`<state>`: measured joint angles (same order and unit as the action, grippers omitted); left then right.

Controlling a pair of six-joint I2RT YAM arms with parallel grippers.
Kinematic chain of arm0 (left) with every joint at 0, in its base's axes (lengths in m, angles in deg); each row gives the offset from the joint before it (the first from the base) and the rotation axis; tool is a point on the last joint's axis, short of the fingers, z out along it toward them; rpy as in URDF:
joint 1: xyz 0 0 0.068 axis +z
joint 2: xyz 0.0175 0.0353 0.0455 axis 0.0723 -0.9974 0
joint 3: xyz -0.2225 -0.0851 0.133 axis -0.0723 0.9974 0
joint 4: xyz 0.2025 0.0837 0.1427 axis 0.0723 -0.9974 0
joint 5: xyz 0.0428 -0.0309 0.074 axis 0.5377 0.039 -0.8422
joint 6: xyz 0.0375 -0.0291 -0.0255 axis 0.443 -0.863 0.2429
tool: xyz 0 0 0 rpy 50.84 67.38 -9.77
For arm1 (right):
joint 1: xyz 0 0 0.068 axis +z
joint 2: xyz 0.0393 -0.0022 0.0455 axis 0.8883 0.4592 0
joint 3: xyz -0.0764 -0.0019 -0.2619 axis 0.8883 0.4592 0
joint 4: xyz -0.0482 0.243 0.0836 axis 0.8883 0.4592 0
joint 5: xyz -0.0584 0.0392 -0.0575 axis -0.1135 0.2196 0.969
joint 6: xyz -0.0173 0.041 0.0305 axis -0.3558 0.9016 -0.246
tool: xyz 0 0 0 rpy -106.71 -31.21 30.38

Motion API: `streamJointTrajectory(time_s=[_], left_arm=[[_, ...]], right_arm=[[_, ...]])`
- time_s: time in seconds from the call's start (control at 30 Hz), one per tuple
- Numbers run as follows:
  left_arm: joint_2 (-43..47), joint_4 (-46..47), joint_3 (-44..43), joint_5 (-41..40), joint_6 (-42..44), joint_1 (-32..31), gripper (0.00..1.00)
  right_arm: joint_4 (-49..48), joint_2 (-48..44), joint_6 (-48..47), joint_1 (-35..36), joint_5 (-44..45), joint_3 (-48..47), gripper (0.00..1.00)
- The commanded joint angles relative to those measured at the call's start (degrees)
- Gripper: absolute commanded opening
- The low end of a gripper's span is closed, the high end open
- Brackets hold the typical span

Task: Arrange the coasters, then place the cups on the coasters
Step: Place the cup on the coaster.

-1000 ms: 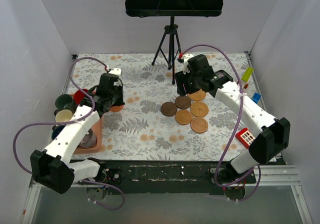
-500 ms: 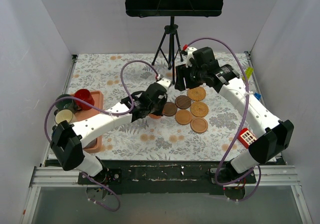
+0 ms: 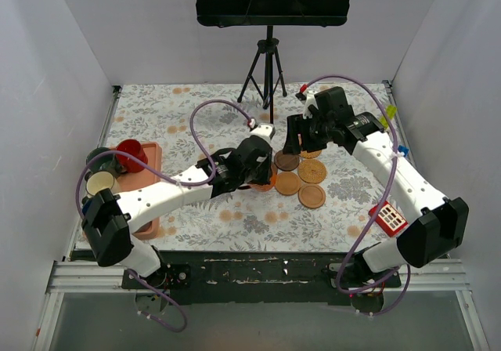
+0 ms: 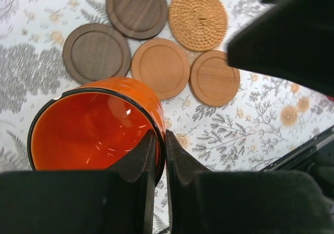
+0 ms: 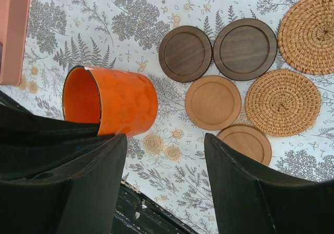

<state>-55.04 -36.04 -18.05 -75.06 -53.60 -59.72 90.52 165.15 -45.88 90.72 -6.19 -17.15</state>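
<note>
From above, the left gripper is clenched on the rim of the orange cup. The coasters lie in a bunch just beside it. The right gripper hangs over them, let go, with nothing in it.

From the left wrist, two fingers pinch the cup wall, one inside and one outside. Just ahead of them lie two dark brown coasters, two wood coasters and a woven coaster.

From the right wrist, the fingers stand wide apart. The tipped orange cup is ahead of them to the left. The coasters lie flat ahead to the right, on the flowery cloth.
</note>
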Motion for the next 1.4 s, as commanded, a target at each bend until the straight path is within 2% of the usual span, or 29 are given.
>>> streamJointTrajectory(time_s=[0.0,0.17,0.2,0.3,0.43,0.6,0.73,0.83,0.9,1.0,1.13,1.2,1.37], left_arm=[[-0.73,-7.16,-7.62,-10.56,-14.15,1.6,0.0],[-6.63,-21.59,-18.36,-13.74,-28.57,6.87,0.0],[-6.9,-24.04,-19.59,-14.44,-33.55,8.01,0.0],[-7.07,-23.8,-21.7,-13.83,-39.03,10.39,0.0],[-9.88,-28.0,-26.09,-10.42,-52.02,13.99,0.0],[-15.94,-36.8,-34.26,-4.52,-61.98,15.76,0.0],[-16.57,-35.68,-33.58,-0.22,-65.59,15.76,0.0],[-17.62,-32.95,-32.61,1.02,-62.36,15.76,0.0],[-19.72,-33.2,-34.01,-0.55,-56.05,15.76,0.0],[-22.1,-32.25,-36.74,-2.05,-47.35,15.49,0.0],[-23.77,-30.04,-39.1,-9.07,-35.91,12.42,0.0],[-24.91,-29.35,-40.08,-8.56,-31.69,11.81,0.0],[-24.57,-20.21,-37.01,-5.91,-19.21,9.0,0.0]], right_arm=[[-3.18,-3.66,-0.14,0.07,0.55,1.66,0.69],[-10.11,-8.92,1.97,0.07,2.23,8.51,0.68],[-12.57,-10.41,2.41,0.16,2.23,10.7,0.68],[-21.35,-15.42,1.1,1.21,1.0,18.25,0.68],[-29.1,-20.26,-2.68,4.28,3.63,24.77,0.66],[-30.52,-18.7,-5.84,10.78,7.85,26.02,0.65],[-30.43,-15.01,-9.36,16.67,11.11,23.91,0.64],[-30.7,-12.72,-9.46,17.91,11.55,22.85,0.64],[-28.51,-11.93,-8.05,17.48,15.76,22.32,0.66],[-26.14,-12.18,-6.74,15.11,17.34,22.41,0.66],[-25.51,-14.38,-4.54,12.21,23.05,23.64,0.66],[-25.43,-15.87,-3.74,10.98,26.04,23.9,0.67],[-24.55,-18.33,-3.21,10.0,31.93,22.59,0.67]])
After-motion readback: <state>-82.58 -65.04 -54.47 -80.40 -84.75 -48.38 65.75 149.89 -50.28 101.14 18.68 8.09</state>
